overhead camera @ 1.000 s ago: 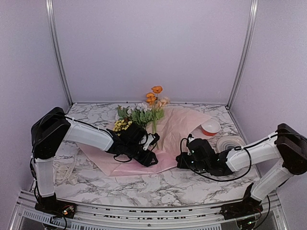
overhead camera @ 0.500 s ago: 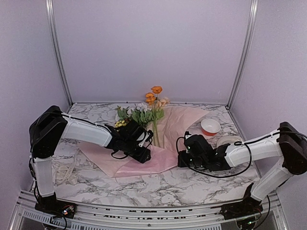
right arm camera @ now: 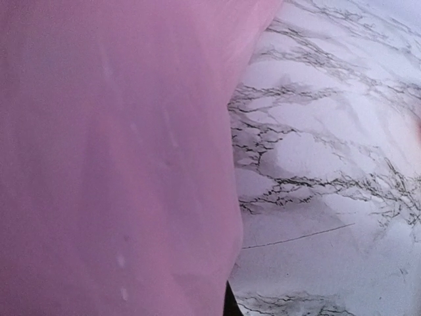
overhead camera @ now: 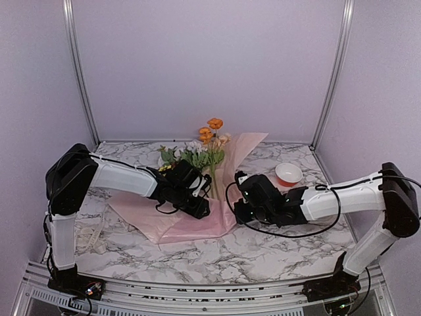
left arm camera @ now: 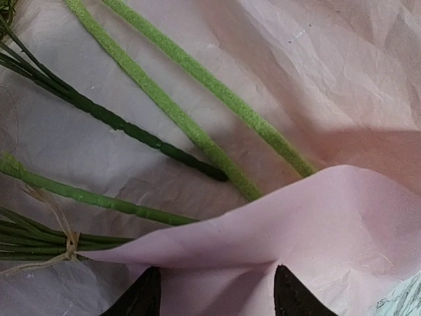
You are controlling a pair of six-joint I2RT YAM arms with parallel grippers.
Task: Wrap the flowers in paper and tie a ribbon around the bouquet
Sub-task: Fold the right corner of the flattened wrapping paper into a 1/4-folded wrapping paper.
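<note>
Right flap raised beside the stems.
The right gripper (overhead camera: 237, 205) is clenched on the thin crinkly pink paper sheet (overhead camera: 245, 154), its flap standing just right of the orange-and-white artificial flowers (overhead camera: 209, 135); stems run far-to-near, so the fold likely goes leftward toward the left gripper (overhead camera: 202, 209), fingers parted and empty.

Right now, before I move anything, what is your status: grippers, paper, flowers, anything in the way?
Copy: left gripper open at near fold of paper; right gripper shut on paper, right side raised beside flowers. Upper stems uncovered. Only bowl behind right arm, apart.
</note>
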